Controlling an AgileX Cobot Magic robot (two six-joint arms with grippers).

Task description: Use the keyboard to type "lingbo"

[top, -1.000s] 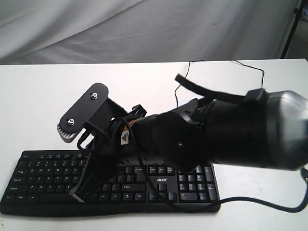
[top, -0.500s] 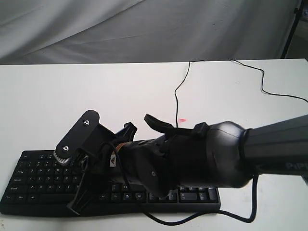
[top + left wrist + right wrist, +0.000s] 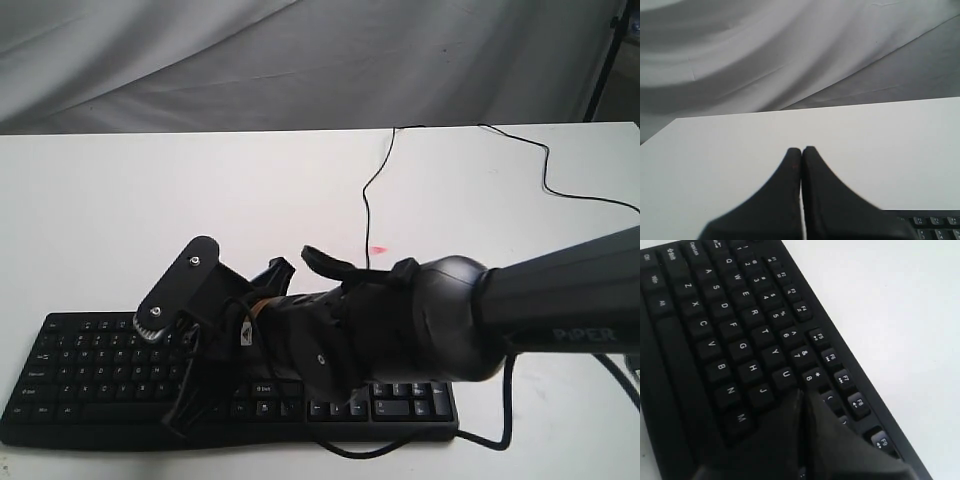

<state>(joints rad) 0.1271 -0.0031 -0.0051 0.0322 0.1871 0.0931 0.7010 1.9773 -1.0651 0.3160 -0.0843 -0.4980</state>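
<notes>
With its fingers closed together, the right gripper (image 3: 801, 393) points just beside U on the keyboard (image 3: 700, 365); it should press straight down, touching one key only.

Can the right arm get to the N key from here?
Probably yes: the closed right tool hangs low over the keyboard, and the N key lies uncovered nearby.

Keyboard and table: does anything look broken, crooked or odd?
Nothing broken. The keyboard lies flat and straight, though the right arm hides its middle. Only a tiny red mark on the table stands out.
</notes>
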